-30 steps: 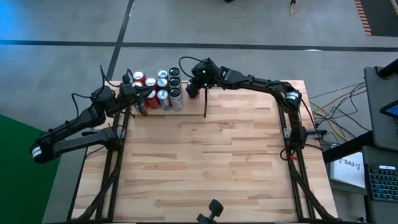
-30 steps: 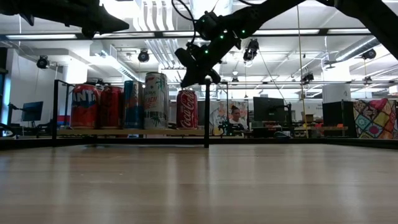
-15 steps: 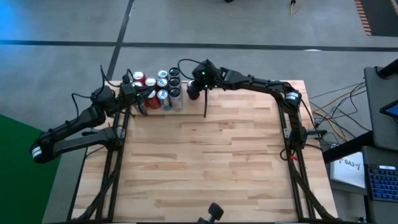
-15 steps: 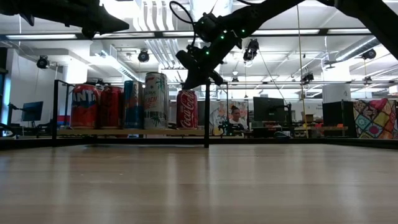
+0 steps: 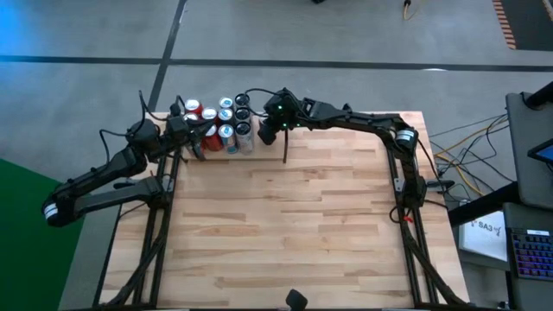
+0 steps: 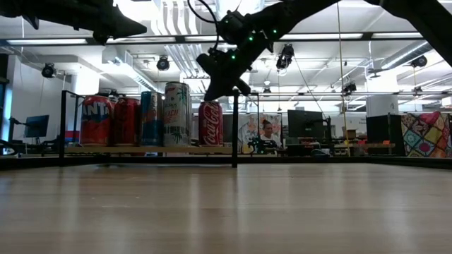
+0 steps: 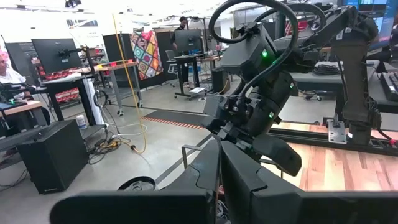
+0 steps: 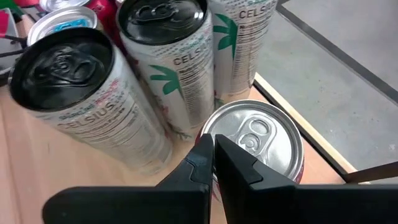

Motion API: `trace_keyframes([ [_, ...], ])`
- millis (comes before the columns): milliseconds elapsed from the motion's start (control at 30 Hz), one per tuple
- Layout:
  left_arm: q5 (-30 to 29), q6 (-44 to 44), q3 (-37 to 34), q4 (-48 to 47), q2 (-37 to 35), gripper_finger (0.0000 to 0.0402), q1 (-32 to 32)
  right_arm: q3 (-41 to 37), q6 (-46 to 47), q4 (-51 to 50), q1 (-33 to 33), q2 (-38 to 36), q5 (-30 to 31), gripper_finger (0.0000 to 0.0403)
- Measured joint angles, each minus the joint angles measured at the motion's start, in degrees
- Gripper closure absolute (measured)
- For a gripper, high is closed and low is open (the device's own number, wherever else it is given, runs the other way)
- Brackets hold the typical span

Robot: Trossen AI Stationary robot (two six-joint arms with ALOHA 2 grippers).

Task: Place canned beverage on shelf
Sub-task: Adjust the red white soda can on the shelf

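Several cans (image 5: pixel 220 121) stand upright on the shelf (image 6: pixel 141 149) at the table's far left. Among them are tall white Celsius cans (image 8: pixel 168 74) and a red Coca-Cola can (image 6: pixel 210 123) with a silver top (image 8: pixel 255 140) at the row's right end. My right gripper (image 8: pixel 213 149) is shut and slants down from the right, just above the red can's top (image 6: pixel 213 95). My left gripper (image 7: pixel 219 168) is shut and points level. It hangs above the shelf's near-left side (image 5: pixel 197 145) and touches nothing. My right gripper's shut fingertips (image 8: pixel 205 152) stand over the rim of the red can's silver top (image 8: pixel 217 134), slanting down from the table's right side. I cannot tell whether they touch it. The can stands upright on the shelf board.
A black upright rod (image 6: pixel 234 130) stands just right of the red can, close under my right arm. The wide wooden tabletop (image 5: pixel 285 216) stretches toward the near edge. Desks, monitors and a person (image 7: pixel 183 25) show in the room beyond.
My right gripper has shifted a little toward the table's near edge and stayed shut. My left arm has kept still.
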Motion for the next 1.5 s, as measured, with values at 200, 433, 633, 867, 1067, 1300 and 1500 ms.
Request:
trace_keyframes([
  [200, 0.00, -0.02, 0.00, 0.02, 0.01, 0.0402, 0.00, 0.02, 0.01, -0.14, 0.39, 0.00, -0.16, 0.0394],
  [433, 0.00, -0.02, 0.00, 0.04, 0.01, 0.0402, 0.01, 0.02, 0.01, 0.17, -0.01, -0.01, 0.04, 0.0394],
  [633, 0.00, -0.02, 0.00, 0.04, 0.00, 0.0402, 0.02, 0.02, -0.53, 3.58, -0.40, -0.02, 2.10, 0.0394],
  [867, 0.00, -0.02, 0.00, 0.06, 0.02, 0.0402, 0.01, 0.02, -1.40, 7.07, -1.20, 0.04, 6.56, 0.0394],
  [1067, 0.00, -0.02, 0.00, 0.07, 0.00, 0.0402, 0.01, -0.03, -1.48, 6.06, -1.11, 0.22, 6.53, 0.0394],
  [1300, 0.00, 0.00, 0.00, 0.06, 0.02, 0.0402, 0.02, -1.16, -1.50, 5.49, -0.70, 0.55, 6.28, 0.0394],
  [1500, -0.01, -0.02, 0.00, 0.07, 0.02, 0.0402, 0.01, -1.20, -1.07, 4.59, -0.09, 0.55, 6.06, 0.0394],
])
